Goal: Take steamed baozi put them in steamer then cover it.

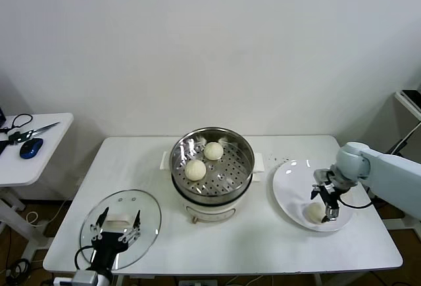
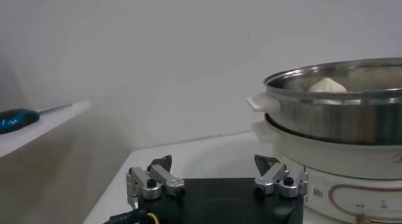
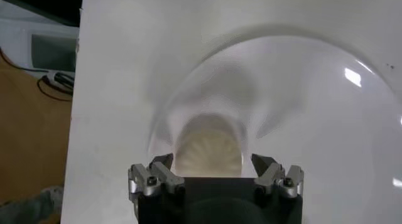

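The steel steamer stands mid-table on its white pot base and holds two cream baozi. A third baozi lies on the white plate at the right. My right gripper hovers open just over it, and in the right wrist view the bun sits between the spread fingers of the gripper, untouched. The glass cover lies flat at the front left. My left gripper waits open above the cover's handle. The left wrist view shows that gripper empty, facing the steamer.
A small side table at the far left carries a blue mouse and scissors. The plate lies close to the table's right front edge. A dark stand is at the far right.
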{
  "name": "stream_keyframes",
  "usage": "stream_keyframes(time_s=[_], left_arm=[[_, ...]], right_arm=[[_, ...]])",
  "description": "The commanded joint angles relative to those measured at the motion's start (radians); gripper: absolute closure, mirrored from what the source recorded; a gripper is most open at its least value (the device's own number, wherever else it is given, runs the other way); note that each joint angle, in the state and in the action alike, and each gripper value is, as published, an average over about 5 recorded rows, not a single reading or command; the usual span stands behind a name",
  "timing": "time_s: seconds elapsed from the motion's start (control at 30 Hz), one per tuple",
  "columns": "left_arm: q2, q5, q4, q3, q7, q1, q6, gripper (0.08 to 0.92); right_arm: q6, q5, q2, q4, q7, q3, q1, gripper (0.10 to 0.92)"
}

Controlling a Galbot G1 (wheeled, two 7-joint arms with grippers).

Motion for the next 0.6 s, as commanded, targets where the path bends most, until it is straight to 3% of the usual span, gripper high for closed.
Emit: stream_keyframes(time_s=[0.03,0.17,0.4,0.6], left_arm=[[-0.001,-0.003,0.0,0.001,0.0,-0.002,0.001,0.177],[-0.001,-0.002,-0.002,0.001,-0.001,-0.002,0.002,0.177],[-0.001,0.0,-0.001,0.0,-0.001,0.005,0.001,0.177],[-0.001,-0.001,-0.005,-0.002,-0.001,0.007,0.001,0.177]], right_arm=[[0.004,-0.031,0.026,-0.042,-0.007,0.037,-0.044,0.203],[0.006,-0.035,0.024,-0.044,-0.012,0.035,-0.039,0.208],[0.012,-0.036,0.03,-0.047,-0.013,0.035,-0.036,0.322],[0.058,-0.039,0.027,-0.044,-0.015,0.017,0.02,0.344]])
